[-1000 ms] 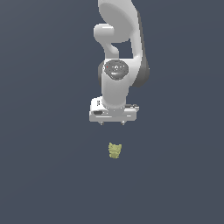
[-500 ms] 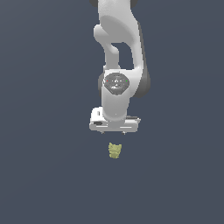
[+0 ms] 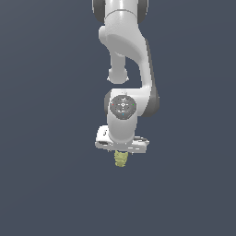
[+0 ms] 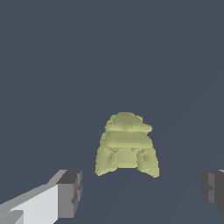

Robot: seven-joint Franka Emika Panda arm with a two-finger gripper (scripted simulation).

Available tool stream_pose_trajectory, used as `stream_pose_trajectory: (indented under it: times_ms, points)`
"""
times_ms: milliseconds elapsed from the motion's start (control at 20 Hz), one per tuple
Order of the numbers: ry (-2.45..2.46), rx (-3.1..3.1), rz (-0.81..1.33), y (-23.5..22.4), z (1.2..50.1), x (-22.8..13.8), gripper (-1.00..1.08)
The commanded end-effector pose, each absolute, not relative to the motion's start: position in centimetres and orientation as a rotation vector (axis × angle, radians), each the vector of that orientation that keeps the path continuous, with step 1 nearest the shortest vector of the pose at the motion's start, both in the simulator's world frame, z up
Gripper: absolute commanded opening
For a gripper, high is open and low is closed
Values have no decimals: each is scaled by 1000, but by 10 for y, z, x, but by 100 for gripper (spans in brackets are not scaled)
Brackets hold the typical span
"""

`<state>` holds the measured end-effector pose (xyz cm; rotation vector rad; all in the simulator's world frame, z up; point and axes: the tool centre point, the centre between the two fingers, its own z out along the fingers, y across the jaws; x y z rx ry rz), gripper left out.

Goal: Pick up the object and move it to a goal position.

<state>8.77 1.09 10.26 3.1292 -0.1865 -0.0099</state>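
Presently: yellow-green object [image 4: 127, 146] is flanked by the spread-apart fingers of the gripper [image 4: 142, 190], not yet clamped. Grasping, lifting and carrying are judged outstanding.

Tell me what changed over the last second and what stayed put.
The gripper came straight down: a clear gap above the yellow-green object a second ago, now right over its top. The wrist view shows the fingers open and wide of it, nothing grasped. The object stayed where it was.

No text, label, brand, number or sign can be read in either view.
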Motion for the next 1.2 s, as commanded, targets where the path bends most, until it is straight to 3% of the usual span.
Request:
stream_pose_trajectory:
  times_ms: [0, 600, 1150]
  points:
    - [-212, 3131, -5, 12, 97, 94, 100]
    - [-241, 3132, -1, 13, 86, 101, 100]
    - [-244, 3132, 0, 13, 39, 101, 100]
